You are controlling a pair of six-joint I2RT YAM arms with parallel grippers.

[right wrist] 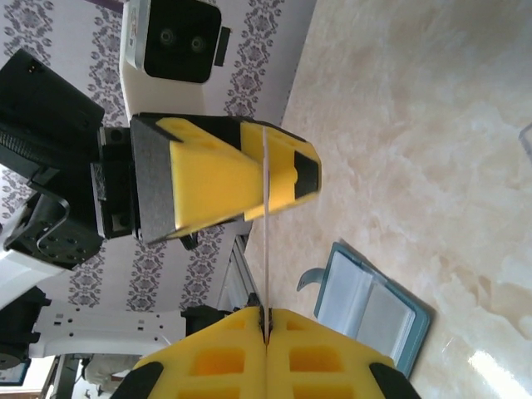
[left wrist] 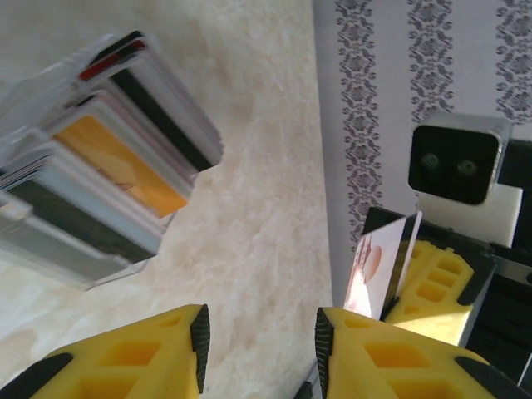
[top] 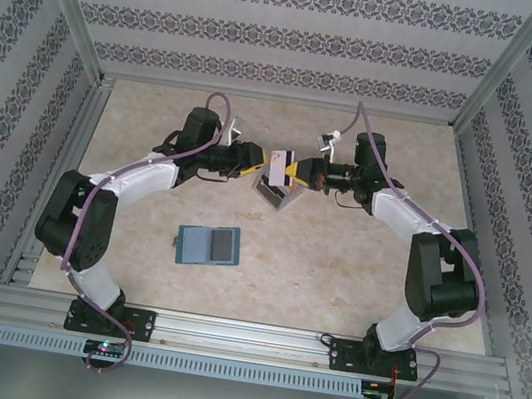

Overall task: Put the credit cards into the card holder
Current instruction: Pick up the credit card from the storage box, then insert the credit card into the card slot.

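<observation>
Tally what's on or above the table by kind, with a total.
Grippers: 2 (left gripper, right gripper)
Card holder: 1
Clear box of cards: 1
Loose card held by the right gripper: 1
Total: 5

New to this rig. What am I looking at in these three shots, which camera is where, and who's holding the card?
Two robot arms are bolted at the near edge of a table, each ending in a two-finger gripper with yellow pads. The wide shot comes from a fixed camera above and behind them; the other two come from cameras on each wrist, looking along that arm's own fingers.

On the table lie the card holder, a small teal wallet lying open, and a clear box of upright cards.

The grippers meet mid-table. The right gripper is shut on a thin pale card, seen edge-on from its wrist. The left gripper has its fingers apart; the card stands between them without clear contact, so this looks like a handover to the left arm.
</observation>
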